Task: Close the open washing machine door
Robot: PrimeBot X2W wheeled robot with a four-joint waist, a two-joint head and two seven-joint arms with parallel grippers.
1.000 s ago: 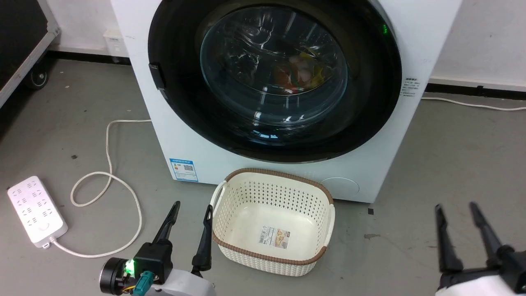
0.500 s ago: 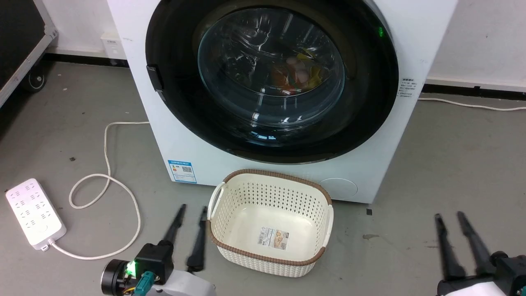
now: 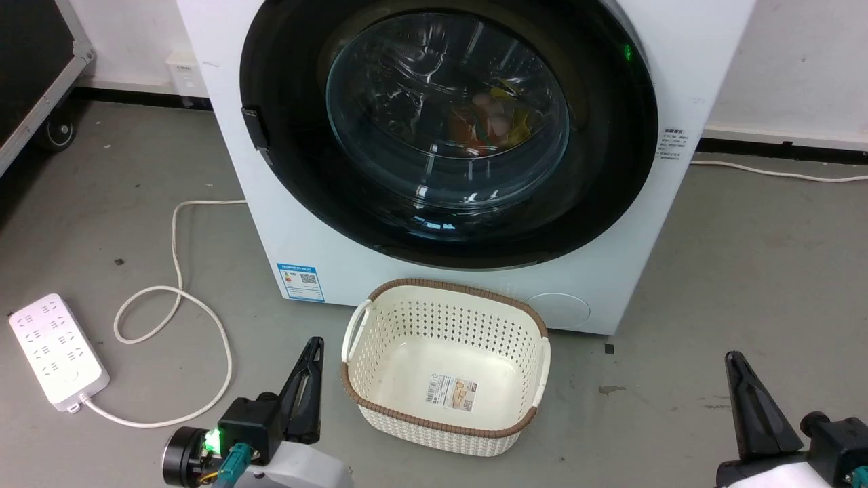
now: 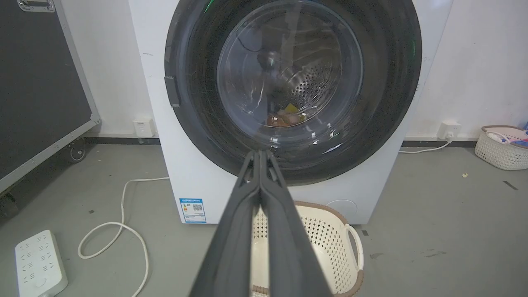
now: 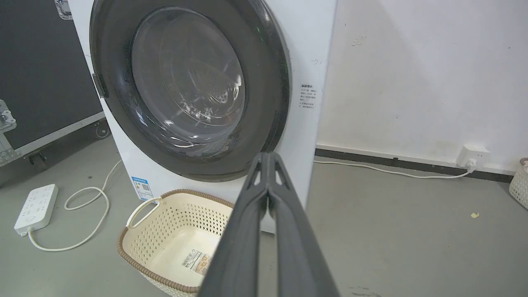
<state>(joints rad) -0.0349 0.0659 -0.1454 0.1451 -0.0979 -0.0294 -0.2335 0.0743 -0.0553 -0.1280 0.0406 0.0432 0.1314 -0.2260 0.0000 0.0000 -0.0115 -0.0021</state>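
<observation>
While left pincer and right pincer are each pressed together, glossy round door sits flush.

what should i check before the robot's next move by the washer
1. The round, glossy black-rimmed glass washing machine door lies flush with the white machine front: ok.
2. Door latch caught: cannot tell.
3. Fingers of the left gripper shut, holding nothing: ok.
4. Fingers of the right gripper shut, holding nothing: ok.
5. The cream perforated plastic basket with a brown rim stands apart from both grippers: ok.
6. The white power strip and its cord lie clear of the robot's base: cannot tell.
</observation>
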